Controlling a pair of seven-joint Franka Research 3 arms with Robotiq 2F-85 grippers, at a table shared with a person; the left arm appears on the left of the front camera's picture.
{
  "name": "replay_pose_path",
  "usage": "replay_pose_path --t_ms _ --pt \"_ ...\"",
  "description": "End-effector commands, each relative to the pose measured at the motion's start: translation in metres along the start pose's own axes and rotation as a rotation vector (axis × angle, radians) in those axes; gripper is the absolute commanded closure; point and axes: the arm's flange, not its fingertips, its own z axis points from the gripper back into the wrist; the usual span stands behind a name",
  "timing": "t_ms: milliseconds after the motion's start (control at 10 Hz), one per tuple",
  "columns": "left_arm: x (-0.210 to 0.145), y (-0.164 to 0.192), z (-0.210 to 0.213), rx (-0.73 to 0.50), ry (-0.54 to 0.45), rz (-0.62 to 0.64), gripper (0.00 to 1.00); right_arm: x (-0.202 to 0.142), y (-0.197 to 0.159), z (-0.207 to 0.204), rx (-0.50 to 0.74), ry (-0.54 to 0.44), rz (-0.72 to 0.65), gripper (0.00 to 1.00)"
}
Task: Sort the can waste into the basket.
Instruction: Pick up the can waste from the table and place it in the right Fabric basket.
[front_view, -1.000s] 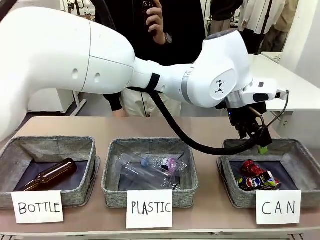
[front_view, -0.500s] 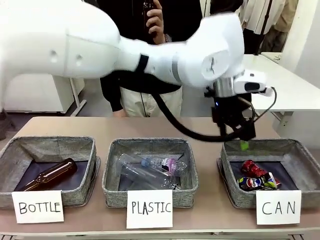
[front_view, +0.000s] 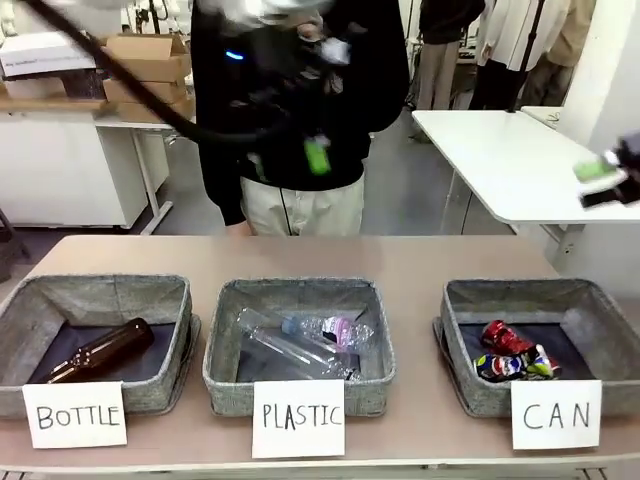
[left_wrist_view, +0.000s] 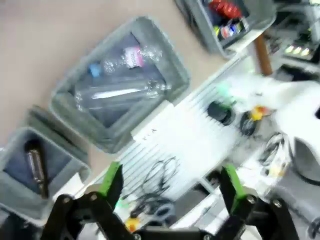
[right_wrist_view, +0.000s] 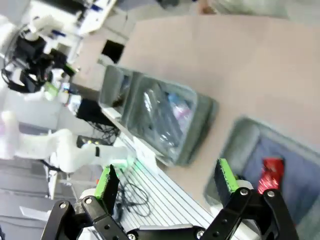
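The red can (front_view: 503, 336) and crushed black Pepsi can (front_view: 512, 366) lie in the right grey woven basket (front_view: 612, 325) marked "CAN". Both claws, left (left_wrist_view: 170, 187) and right (right_wrist_view: 165, 182), are wide apart, holding nothing.

BOTTLE basket (front_view: 60, 300): left, brown glass bottle (front_view: 100, 350) lying inside | PLASTIC basket (front_view: 300, 295): mid, clear plastic bottles (front_view: 300, 342) lying inside | table (front_view: 300, 255): tan | person (front_view: 300, 150): dark top, standing at far side | white table (front_view: 500, 160): back right

Probably lab (boxes (front_view: 140, 55), white tables (front_view: 510, 160)).
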Motion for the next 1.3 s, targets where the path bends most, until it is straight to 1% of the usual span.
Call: replay_pose_path --t_ms 0,100,200,300,400,1200 --pt "-0.103 0.073 0.021 -0.162 -0.229 0.120 0.00 0.043 0.015 -0.023 0.035 0.009 -0.087 0.00" --pt "-0.148 0.114 0.050 -0.252 -0.345 0.202 0.00 0.056 0.027 -0.035 0.049 0.002 -0.138 0.00" --pt "-0.187 0.155 0.071 -0.397 -0.379 0.209 0.00 0.064 0.032 -0.040 0.091 -0.003 -0.170 0.00" --pt "-0.218 0.205 0.084 -0.511 -0.432 0.269 0.00 0.065 0.031 -0.037 0.074 -0.046 -0.203 0.00" --pt "-0.158 0.131 0.079 -0.315 -0.318 0.216 0.00 0.056 0.032 -0.046 0.062 0.031 -0.105 0.00" --pt "-0.158 0.131 0.079 -0.315 -0.318 0.216 0.00 0.056 0.032 -0.046 0.062 0.031 -0.105 0.00"
